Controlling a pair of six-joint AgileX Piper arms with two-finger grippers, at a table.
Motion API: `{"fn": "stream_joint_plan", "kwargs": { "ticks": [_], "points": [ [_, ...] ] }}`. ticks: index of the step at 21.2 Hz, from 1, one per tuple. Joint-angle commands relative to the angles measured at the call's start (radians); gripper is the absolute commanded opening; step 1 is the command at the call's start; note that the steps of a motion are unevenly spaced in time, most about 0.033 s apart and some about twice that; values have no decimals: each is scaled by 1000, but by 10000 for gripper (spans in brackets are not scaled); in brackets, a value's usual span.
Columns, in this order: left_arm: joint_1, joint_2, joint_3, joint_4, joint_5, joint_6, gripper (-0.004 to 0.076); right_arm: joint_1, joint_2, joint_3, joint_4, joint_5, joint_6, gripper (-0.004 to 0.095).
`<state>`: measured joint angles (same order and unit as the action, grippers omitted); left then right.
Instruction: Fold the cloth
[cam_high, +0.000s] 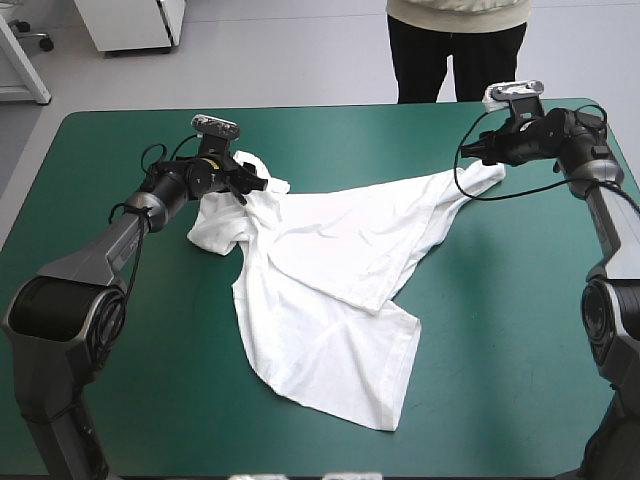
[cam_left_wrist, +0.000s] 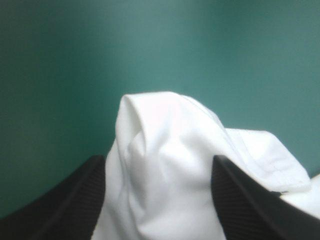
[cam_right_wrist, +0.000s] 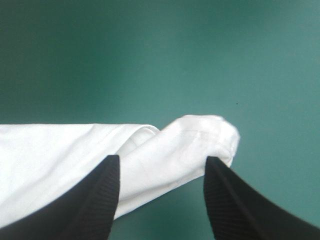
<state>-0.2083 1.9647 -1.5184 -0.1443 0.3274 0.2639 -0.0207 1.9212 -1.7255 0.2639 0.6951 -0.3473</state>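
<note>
Currently the T-shirt (cam_high: 330, 300) lies crumpled on the teal-green cover (cam_high: 100, 150), and its far edge stretches between the 2 grippers. The left gripper (cam_left_wrist: 157, 159) hovers over the shirt's far left corner and the right gripper (cam_right_wrist: 161, 159) over its far right corner. Each has its fingers apart above a bunched fold, not yet pinched. Neither arm looks nearer.

A plain white T-shirt (cam_high: 330, 290). A plain teal-green cover (cam_high: 500, 330). The fingers (cam_left_wrist: 65, 210) are black, patterned with fine parallel ribs.

T-shirt (cam_left_wrist: 165, 170) runs out of frame between left fingers (cam_left_wrist: 60, 205); between right fingers (cam_right_wrist: 75, 210) it ends in frame; finger bases cut off.
</note>
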Motion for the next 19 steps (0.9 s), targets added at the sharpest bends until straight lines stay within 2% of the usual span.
{"fn": "stream_joint_plan", "kwargs": {
  "ticks": [1, 6, 8, 10, 12, 13, 15, 19],
  "points": [
    [1, -91, -64, -16, -24, -10, 531, -9, -66, -75, 12, -29, 1, 577],
    [1, -210, -149, 12, 102, -10, 523, -9, -121, -182, 20, 161, 22, 577],
    [1, -275, -154, 14, 200, -10, 523, -9, -171, -199, 55, 270, 13, 577],
    [1, -332, -154, 14, 351, -10, 514, -9, -227, -199, 101, 384, 9, 573],
    [1, -365, -154, 1, 448, -10, 502, -7, -262, -199, 112, 473, 28, 527],
    [1, -402, -144, -1, 527, -10, 485, 5, -298, -195, 105, 557, 48, 469],
    [1, -468, -90, 24, 562, -25, 473, 44, -395, -112, 104, 554, 56, 417],
    [100, -563, 100, 85, 580, -126, 474, 142, -580, 106, 102, 554, 74, 416]
  ]
}}
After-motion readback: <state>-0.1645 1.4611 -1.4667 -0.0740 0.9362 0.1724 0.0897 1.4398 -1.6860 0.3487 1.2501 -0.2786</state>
